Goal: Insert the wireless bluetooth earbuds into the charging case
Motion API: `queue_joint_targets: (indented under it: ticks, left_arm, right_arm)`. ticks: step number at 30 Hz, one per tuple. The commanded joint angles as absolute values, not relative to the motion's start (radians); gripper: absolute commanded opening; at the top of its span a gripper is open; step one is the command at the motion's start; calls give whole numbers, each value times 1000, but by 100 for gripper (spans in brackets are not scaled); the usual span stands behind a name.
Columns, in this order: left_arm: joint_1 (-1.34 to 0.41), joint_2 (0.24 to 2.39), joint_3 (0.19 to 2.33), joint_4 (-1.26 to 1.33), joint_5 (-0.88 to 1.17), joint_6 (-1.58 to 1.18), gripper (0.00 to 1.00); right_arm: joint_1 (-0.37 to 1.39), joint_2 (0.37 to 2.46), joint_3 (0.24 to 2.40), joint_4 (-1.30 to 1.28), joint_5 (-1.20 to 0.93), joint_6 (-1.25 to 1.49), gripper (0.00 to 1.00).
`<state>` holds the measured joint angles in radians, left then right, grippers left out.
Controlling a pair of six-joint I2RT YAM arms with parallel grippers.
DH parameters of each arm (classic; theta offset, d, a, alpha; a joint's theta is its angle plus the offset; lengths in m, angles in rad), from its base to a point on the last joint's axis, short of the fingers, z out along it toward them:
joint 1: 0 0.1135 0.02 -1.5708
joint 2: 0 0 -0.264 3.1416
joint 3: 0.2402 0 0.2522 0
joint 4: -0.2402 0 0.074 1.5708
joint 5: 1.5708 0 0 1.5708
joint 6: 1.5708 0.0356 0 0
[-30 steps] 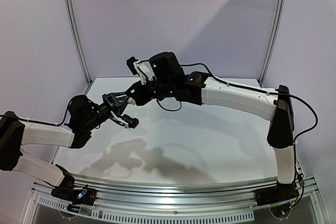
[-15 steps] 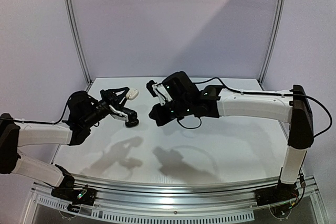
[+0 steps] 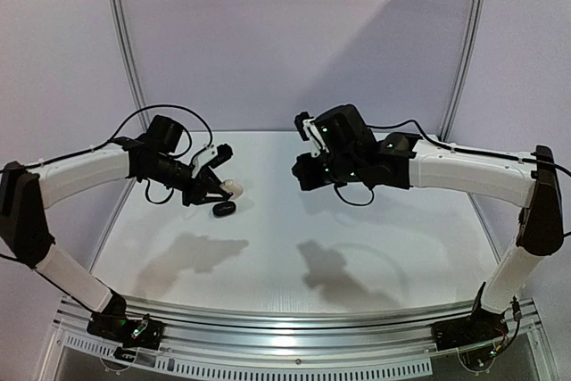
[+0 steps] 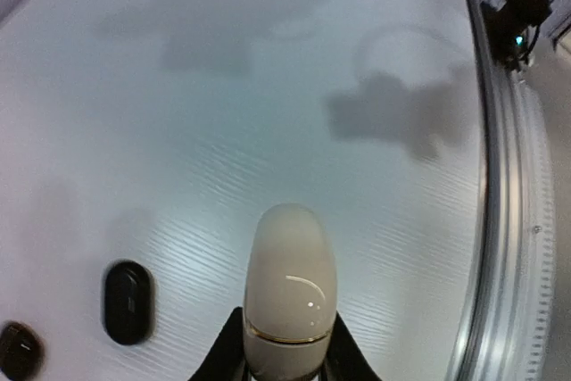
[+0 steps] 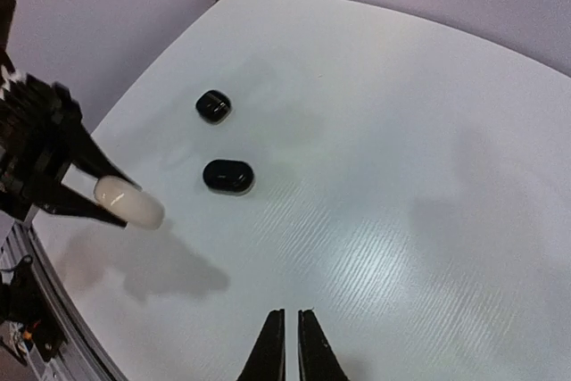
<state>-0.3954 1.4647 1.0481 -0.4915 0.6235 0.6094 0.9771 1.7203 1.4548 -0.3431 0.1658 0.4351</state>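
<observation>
From the top camera, your left hand (image 3: 223, 186) is clenched on the white charging case (image 3: 231, 187), holding it out over the left part of the bench (image 3: 375, 247). One black case (image 3: 224, 209) lies on the bench just near of it, apart from it. Your right hand (image 3: 303, 171) hangs right of centre, well apart from both cases; this view does not show you how its fingers stand. You can count one white case and one black one here.

In the left wrist camera, your left hand (image 4: 287, 350) grips the white charging case (image 4: 290, 296) by its lower end, one finger on each side. The case points away from the camera, its lid closed along a thin gold seam. On the bench to its left lies the black case (image 4: 128, 302), and a second black case (image 4: 18, 350) is cut off by the lower left corner. That makes one white and two black.

In the right wrist camera, your right hand (image 5: 285, 335) has its fingers all but together, only a thin slit between them, and nothing is in it. Across the bench your left hand (image 5: 100, 189) carries the white charging case (image 5: 129, 202) clear of the surface, its shadow falling below it. The black case (image 5: 228, 176) lies just beside it, and the second black case (image 5: 213, 106), a rounder one, lies a little farther off. Again you count one white and two black.
</observation>
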Motion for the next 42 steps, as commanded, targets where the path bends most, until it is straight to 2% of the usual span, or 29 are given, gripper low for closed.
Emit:
queue_joint_targets:
  ticks: [1,6,9,17,25,26,27,29,34,35,36,37,39,42]
  left_arm:
    - [-215,1651,1141,-973,989,340,0]
    - [-74,1794,1166,-998,1076,187,0]
    - [-7,1805,1110,-902,1054,102,0]
    - [26,1938,1046,-798,960,8,0]
    - [26,2045,1048,-735,978,-62,1]
    - [26,2045,1040,-728,982,-71,4]
    - [26,2044,1031,-719,980,-81,11]
    - [26,2034,1002,-701,964,-100,32]
    - [25,1967,939,-675,898,-150,68]
    - [24,1951,931,-672,879,-159,79]
    - [23,1930,923,-672,855,-167,95]
    - [21,1911,913,-673,831,-171,99]
    - [17,1861,906,-677,771,-192,99]
    - [12,1759,931,-714,684,-191,99]
  right_arm:
    - [930,1642,1415,-377,275,504,14]
    - [907,1620,1387,-434,328,565,42]
    - [901,1617,1387,-446,349,575,51]
    - [902,1616,1389,-445,351,595,54]
    - [902,1579,1362,-453,382,647,56]
    - [902,1575,1361,-457,388,649,57]
    - [901,1572,1362,-462,393,649,59]
    - [901,1573,1365,-467,401,649,62]
    - [886,1578,1372,-470,399,656,77]
    - [881,1577,1372,-471,399,659,82]
    - [872,1575,1371,-474,400,660,84]
    - [862,1572,1370,-476,398,661,88]
    - [834,1563,1366,-488,388,666,97]
    - [757,1551,1365,-550,357,694,99]
